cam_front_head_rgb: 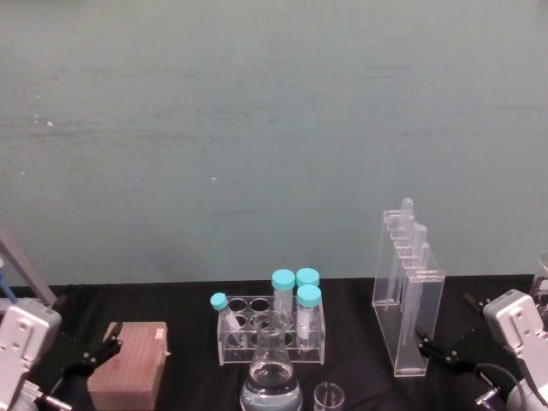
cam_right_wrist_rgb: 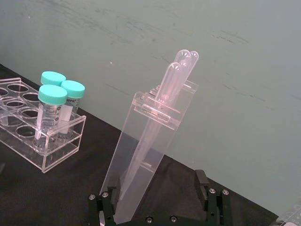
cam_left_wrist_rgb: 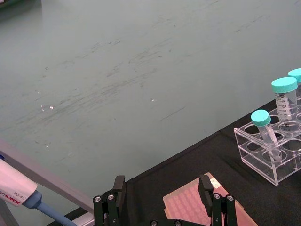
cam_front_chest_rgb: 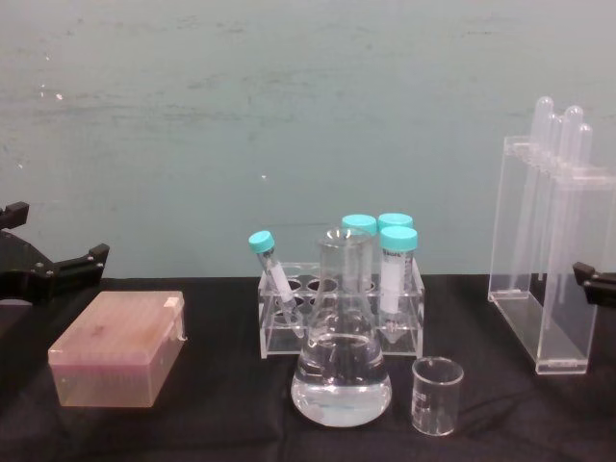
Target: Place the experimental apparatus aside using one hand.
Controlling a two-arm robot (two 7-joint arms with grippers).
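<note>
Black cloth (cam_front_chest_rgb: 212,423) covers table. Scuffed teal wall (cam_front_head_rgb: 257,111) behind.

Clear tube rack (cam_front_head_rgb: 257,341) near table centre, three rows of round holes. Three large teal-capped tubes (cam_front_head_rgb: 309,312) upright at its right end, close together, printed labels on sides. One smaller teal-capped tube (cam_front_head_rgb: 224,315) at left end, leaning.

Pink closed box (cam_front_head_rgb: 128,364) left of rack, well apart, fine grid showing through lid.

Far left: slanted grey metal bar (cam_left_wrist_rgb: 47,176); beside it white pipette (cam_left_wrist_rgb: 16,190) with blue neck and red lettering.
</note>
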